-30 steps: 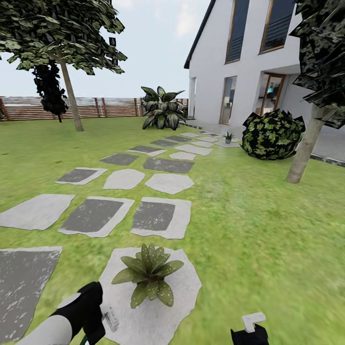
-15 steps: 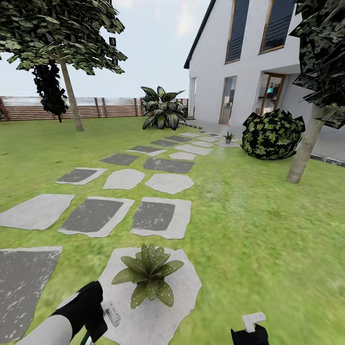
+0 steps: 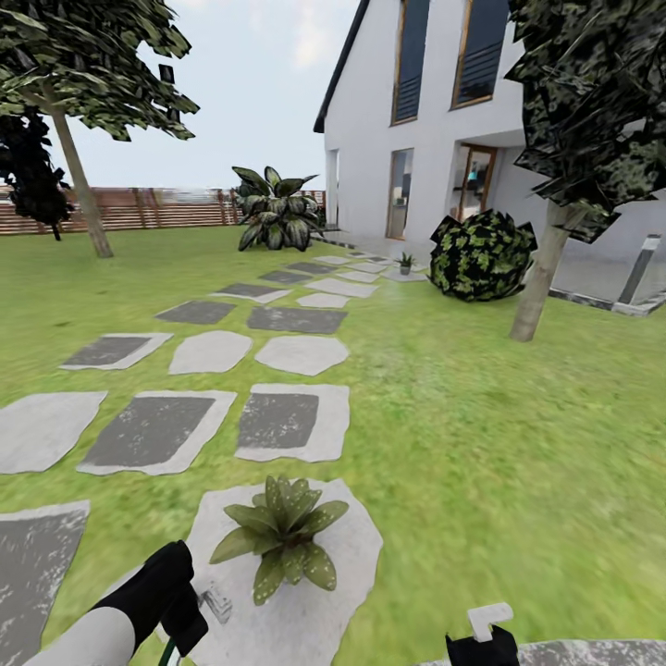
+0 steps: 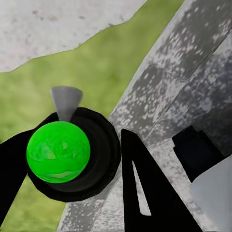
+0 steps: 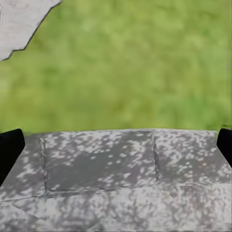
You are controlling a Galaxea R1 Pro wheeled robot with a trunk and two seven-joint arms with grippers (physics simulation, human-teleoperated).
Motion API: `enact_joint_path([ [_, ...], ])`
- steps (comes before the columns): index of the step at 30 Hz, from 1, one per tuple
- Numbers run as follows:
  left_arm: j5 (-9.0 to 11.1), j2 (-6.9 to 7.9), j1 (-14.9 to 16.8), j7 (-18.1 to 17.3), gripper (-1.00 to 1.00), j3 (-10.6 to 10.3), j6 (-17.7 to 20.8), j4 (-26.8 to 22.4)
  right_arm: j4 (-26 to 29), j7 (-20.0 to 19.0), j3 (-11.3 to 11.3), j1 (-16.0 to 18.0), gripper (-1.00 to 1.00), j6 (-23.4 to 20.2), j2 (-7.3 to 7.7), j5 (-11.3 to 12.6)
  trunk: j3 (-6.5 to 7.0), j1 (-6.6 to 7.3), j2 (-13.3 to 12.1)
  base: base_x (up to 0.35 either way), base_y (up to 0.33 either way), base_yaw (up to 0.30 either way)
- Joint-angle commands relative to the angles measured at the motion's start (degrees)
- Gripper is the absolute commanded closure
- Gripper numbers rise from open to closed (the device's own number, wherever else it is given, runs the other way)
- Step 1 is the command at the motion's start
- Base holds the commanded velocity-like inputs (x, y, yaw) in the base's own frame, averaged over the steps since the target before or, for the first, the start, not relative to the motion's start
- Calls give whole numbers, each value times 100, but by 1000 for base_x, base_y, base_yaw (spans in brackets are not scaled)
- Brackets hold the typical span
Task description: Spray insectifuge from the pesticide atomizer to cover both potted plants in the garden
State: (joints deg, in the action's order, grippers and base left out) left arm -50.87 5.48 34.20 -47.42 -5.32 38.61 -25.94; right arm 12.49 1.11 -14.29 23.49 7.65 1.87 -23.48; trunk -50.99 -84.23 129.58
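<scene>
In the left wrist view we see the left gripper (image 4: 77, 159) closed on the pesticide atomizer (image 4: 58, 151): black fingers (image 4: 145, 193) flank the bottle on either side, and we look straight down onto its bright green round end inside a dark ring, with a pale grey nozzle tip jutting from it over grass and a speckled grey slab. In the head view the left gripper (image 3: 199, 606) sits at the lower left on its black wrist and white forearm, with a small pale piece showing beside it over the stone. In the right wrist view we see only the two black fingertips (image 5: 10, 147) of the right gripper (image 5: 116, 145) at opposite edges of the picture, set wide apart with nothing between them, above speckled grey paving bordered by lawn. In the head view the right gripper (image 3: 483, 638) shows at the bottom edge as a black block with a white tip. One potted plant (image 3: 277, 535), a low rosette of white-speckled leaves, stands on a pale stepping stone (image 3: 347, 564) just ahead of the left gripper. The second potted plant (image 3: 404, 263) is far up the stone path, near the white house (image 3: 425, 111) and a dark round bush (image 3: 482, 255). A brown slatted fence (image 3: 166, 209) closes off the lawn behind.
</scene>
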Motion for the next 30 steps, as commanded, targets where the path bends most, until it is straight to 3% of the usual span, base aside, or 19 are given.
enact_joint_path([
  [1, -36, 16, 6, -61, 100, -24, 8, -39, -9, 12, -40, 6, -100, 26, -3, -60, -5, 3, 2, -200, 249, -156],
  [6, -167, 85, 105, -460, 100, -61, 23, -94, -11, 12, -39, 6, -100, 26, -3, -60, -5, 3, 2, -222, 190, -33],
  [10, -825, 79, 640, -1308, 100, -65, 20, -115, -18, 12, -39, 6, -100, 31, 5, -68, -5, 3, 2, -37, 31, -1],
  [12, -1038, 61, 838, -1627, 100, -65, 17, -145, -18, 12, -39, 6, -100, 34, 6, -71, -5, 3, 2, -4, 3, 0],
  [15, -1264, 27, 1143, -1860, 100, -65, 27, -214, -18, 12, -39, 6, -100, 34, 7, -77, -5, 3, 2, 0, 0, 0],
  [18, -1357, 38, 1383, -2183, 100, -77, 25, -225, -18, 12, -39, 6, -100, 32, 6, -77, -5, 3, 2, 0, 0, 0],
  [23, -1827, 35, 1652, -2614, 100, -74, 19, -227, -18, 12, -39, 6, -100, 32, 6, -81, -5, 3, 2, 0, 0, 0],
  [30, -1924, 30, 1638, -2763, 100, -106, 8, -172, -11, 12, -39, 6, -100, 34, 13, -80, -5, 3, 2, 0, 0, 0],
])
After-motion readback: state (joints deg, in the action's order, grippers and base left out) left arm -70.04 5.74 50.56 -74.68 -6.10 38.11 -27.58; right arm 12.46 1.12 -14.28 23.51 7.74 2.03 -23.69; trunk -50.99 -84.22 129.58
